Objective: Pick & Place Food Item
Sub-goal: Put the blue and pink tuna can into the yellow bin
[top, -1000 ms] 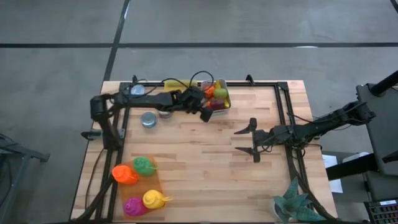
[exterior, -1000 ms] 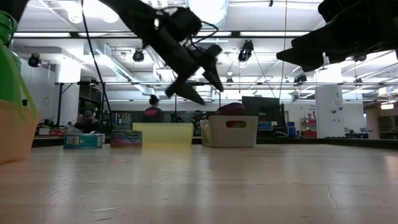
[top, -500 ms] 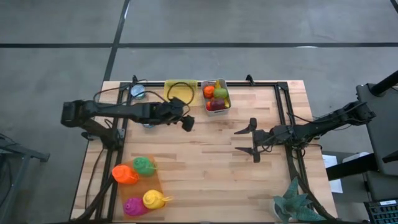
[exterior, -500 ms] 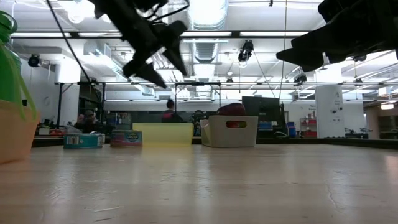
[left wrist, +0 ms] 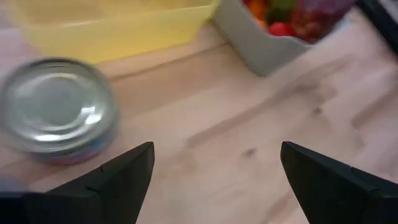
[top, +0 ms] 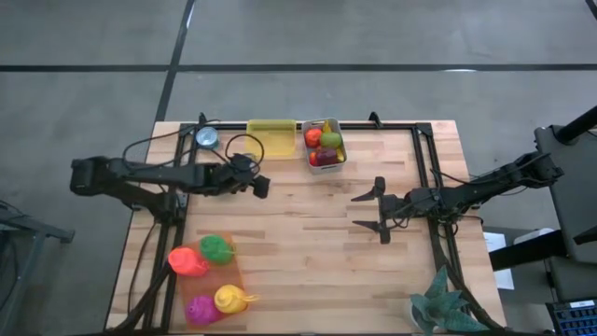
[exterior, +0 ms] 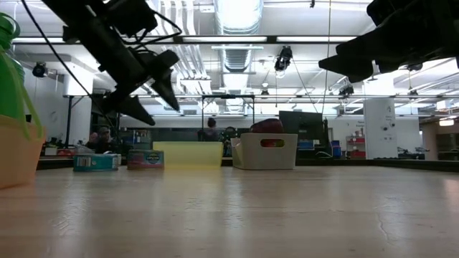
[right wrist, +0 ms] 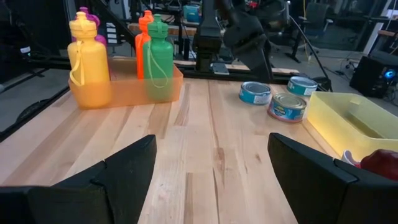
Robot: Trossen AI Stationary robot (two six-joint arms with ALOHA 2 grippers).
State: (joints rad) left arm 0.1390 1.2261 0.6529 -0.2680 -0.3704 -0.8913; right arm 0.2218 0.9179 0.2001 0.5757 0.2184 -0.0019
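Pulled back from the white basket (top: 324, 155) toward nine o'clock: left gripper (top: 258, 187), open and empty, beside a tin (left wrist: 57, 111). Food (top: 323, 140) probably delivered, lying in the basket at twelve o'clock. Waiting at three o'clock: right gripper (top: 369, 211), open.

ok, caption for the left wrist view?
Open left gripper above the table, facing a tin can, yellow tray and food bin.

Overhead looking straight down, low level at tabletop, wrist views share yellow bin (left wrist: 112, 28).
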